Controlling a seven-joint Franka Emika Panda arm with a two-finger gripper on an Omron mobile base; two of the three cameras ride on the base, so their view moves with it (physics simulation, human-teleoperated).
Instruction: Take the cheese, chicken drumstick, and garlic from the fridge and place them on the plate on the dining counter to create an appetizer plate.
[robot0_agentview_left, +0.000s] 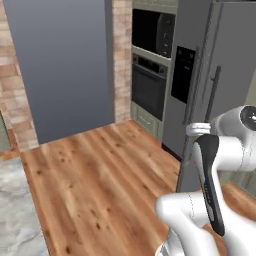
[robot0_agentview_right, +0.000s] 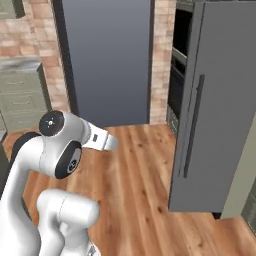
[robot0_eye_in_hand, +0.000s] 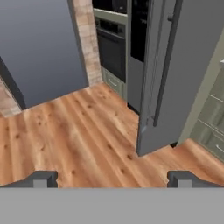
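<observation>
The gripper (robot0_eye_in_hand: 112, 180) is standing fully open and empty, facing the fridge (robot0_agentview_right: 220, 110). A fridge door is open. Approach squarely, aligning the fingers around the long handle (robot0_agentview_right: 193, 125) before pulling.

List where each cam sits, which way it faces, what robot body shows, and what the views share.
Left base view: behind the arm on its left, facing forward and down at the fridge, ovens and wood floor; the white arm rises at lower right.
Right base view: behind the arm on its right, facing the fridge's open door; the arm rises at lower left.
Hand view: looks along the tool, fingers wide apart, at floor and fridge door.
Shared: fridge, wood floor, brick pillar.
</observation>
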